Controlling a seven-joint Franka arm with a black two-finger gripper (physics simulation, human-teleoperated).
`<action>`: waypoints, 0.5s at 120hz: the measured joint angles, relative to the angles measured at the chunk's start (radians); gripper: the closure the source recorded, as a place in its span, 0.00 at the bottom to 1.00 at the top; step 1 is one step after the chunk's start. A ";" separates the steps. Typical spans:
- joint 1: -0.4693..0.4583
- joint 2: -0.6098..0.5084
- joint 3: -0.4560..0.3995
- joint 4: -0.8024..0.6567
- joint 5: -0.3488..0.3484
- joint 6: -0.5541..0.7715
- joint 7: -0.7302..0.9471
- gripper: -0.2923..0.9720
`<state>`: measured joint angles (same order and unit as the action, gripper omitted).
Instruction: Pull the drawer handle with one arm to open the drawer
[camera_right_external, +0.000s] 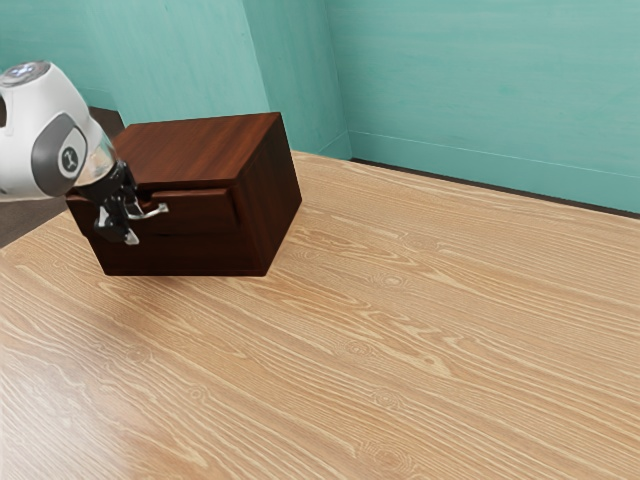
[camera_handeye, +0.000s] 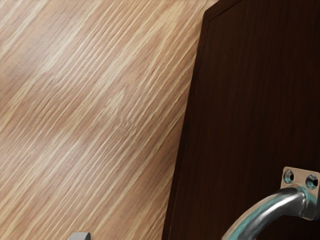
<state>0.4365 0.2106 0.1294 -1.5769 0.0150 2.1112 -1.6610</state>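
Tool (camera_right_external: 122, 222): at the drawer (camera_right_external: 200, 212) front; grip cannot be told.
Handle (camera_right_external: 153, 210): metal, just beside the tool.
Bench (camera_right_external: 420, 340): light wood, under both.

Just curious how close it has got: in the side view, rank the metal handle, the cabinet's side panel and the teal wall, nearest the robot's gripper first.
1. The metal handle, right at the gripper.
2. The cabinet's side panel, toward the exterior view's right.
3. The teal wall, in the background, farthest.
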 joint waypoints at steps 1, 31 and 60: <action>0.000 -0.001 0.000 -0.002 0.000 0.000 0.000 0.52; -0.009 -0.038 0.000 -0.051 0.000 0.001 -0.006 0.53; -0.013 -0.081 -0.001 -0.106 0.000 0.005 -0.010 0.54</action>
<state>0.4232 0.1295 0.1289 -1.6828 0.0152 2.1158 -1.6711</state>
